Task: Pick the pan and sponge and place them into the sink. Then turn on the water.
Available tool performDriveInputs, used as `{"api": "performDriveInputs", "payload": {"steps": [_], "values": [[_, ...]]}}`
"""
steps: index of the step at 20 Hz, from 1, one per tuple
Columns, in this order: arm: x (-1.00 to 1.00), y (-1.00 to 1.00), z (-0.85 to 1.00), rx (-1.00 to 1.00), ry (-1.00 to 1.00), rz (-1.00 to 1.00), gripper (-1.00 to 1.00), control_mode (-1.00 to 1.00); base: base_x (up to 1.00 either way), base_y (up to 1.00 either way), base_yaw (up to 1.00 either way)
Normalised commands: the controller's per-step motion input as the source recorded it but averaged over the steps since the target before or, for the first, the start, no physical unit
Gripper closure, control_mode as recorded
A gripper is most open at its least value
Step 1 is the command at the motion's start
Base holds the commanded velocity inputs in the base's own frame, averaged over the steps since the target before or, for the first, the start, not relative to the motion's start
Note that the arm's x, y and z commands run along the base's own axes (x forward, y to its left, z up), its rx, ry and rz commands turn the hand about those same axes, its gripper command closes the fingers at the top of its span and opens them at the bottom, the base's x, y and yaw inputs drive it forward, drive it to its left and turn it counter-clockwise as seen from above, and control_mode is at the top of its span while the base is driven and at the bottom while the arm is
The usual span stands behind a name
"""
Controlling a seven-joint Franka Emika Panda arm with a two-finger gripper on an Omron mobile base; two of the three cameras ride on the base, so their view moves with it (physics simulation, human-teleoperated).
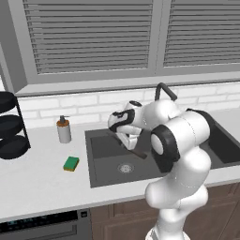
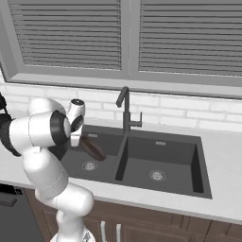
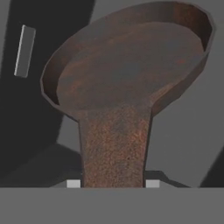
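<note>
lengthwise, pan (image 3: pixel 131 74) handle toward fingers (image 3: pixel 73 183)

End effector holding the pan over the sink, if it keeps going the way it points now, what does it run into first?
The end effector, shut on the pan's handle, points down into the sink's left basin. Going straight on, the pan would likely meet the basin's dark inside first; whether wall or floor is unclear.

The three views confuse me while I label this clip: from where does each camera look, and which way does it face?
Left base view: behind-left of the arm, looking forward and down at the sink, sponge and white arm.
Right base view: behind-right, looking at the faucet and both basins; arm at left.
Hand view: on the hand, looking along the pan held by its handle.
Shared: both base views show sink and pan.
</note>
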Motion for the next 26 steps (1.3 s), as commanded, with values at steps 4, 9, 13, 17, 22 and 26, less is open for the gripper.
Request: {"api": "performDriveInputs", "payload": {"steps": [4, 9, 13, 17, 22, 26], "values": [[0.16, -0.11, -0.42, -0.04, 0.00, -0.06, 1.00, -1.00, 0.00, 0.00, 0.00], [0.22, -0.06, -0.48, -0.05, 0.00, -0.03, 1.00, -1.00, 0.00, 0.00, 0.00], [0.33, -0.01, -0.48, -0.05, 0.02, -0.03, 1.00, -1.00, 0.00, 0.00, 0.00], [0.37, -0.02, -0.50, -0.04, 0.07, -0.03, 1.00, -1.00, 0.00, 0.00, 0.00], [0.33, -0.14, -0.51, -0.02, 0.13, -0.02, 1.00, -1.00, 0.00, 0.00, 0.00], [0.26, -0.12, -0.32, -0.02, 0.11, -0.01, -1.00, -1.00, 0.00, 0.00, 0.00]]}}
